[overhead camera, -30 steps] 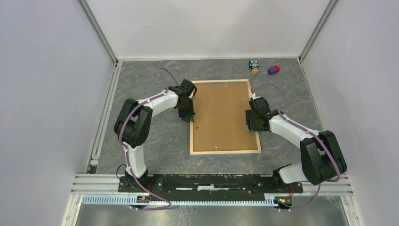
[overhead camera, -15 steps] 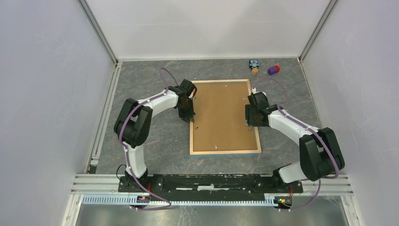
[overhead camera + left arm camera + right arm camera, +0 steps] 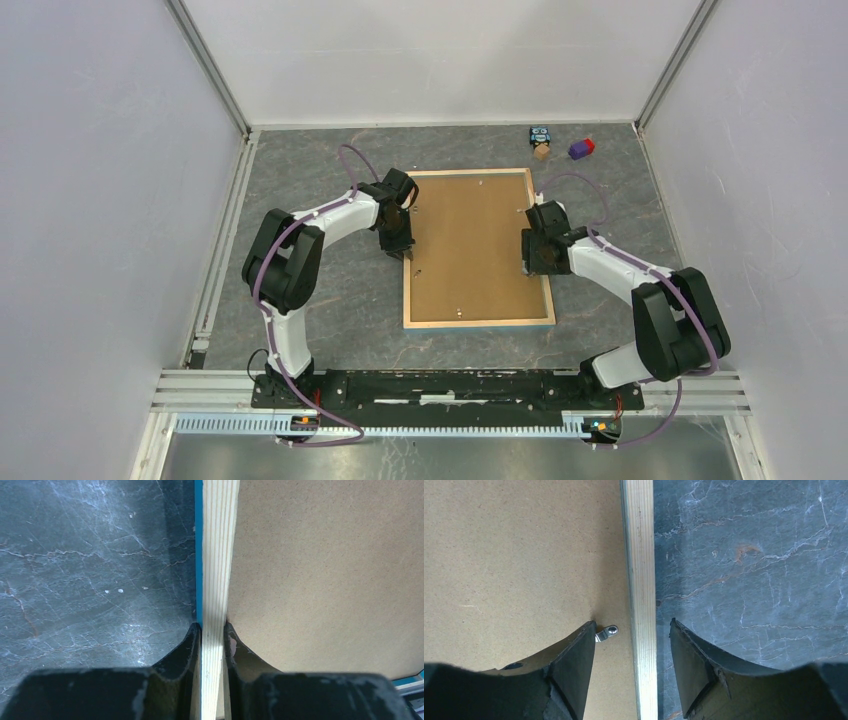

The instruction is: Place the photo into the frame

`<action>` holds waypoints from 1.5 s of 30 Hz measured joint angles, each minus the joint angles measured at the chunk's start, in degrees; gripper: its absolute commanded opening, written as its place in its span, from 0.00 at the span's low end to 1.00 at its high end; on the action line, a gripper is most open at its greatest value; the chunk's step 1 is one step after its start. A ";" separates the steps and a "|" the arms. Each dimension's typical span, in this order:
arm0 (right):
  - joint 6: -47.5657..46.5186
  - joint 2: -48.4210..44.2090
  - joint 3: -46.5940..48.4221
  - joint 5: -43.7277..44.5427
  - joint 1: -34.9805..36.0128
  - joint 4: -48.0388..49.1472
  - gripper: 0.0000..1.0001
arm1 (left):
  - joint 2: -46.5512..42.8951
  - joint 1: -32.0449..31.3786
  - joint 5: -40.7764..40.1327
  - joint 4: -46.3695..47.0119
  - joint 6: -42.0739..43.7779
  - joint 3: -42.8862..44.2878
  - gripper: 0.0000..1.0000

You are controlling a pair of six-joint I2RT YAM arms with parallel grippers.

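The frame [image 3: 478,323] lies face down on the table, pale wood back up, with a thin blue edge showing. A brown hardboard sheet [image 3: 470,245] fills it. The photo is hidden. My left gripper [image 3: 212,627] is shut on the frame's left rail [image 3: 218,555], one finger on the blue outer edge and the other on the hardboard [image 3: 325,570] side. From the top view the left gripper [image 3: 407,253] sits at the middle of that rail. My right gripper [image 3: 632,624] stands open astride the right rail [image 3: 640,555], its inner finger against a small metal tab; in the top view the right gripper [image 3: 527,268] is at mid-rail.
A small metal tab [image 3: 607,632] lies on the hardboard by my right inner finger. A little toy figure [image 3: 541,141] and a purple block [image 3: 581,149] sit at the back right. White walls enclose the grey table on three sides.
My right wrist has shifted slightly along the right rail toward the far side, its elbow drawing in. The left arm and the frame have not moved.
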 measured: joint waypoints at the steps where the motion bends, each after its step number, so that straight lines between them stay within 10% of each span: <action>1: -0.07 -0.07 -0.15 -0.07 0.00 0.26 0.61 | -0.02 0.00 0.00 0.00 0.00 0.00 0.02; 45: -9.60 1.70 1.33 0.46 2.08 -0.48 0.45 | 0.00 -0.04 -0.20 -0.15 0.02 0.11 0.02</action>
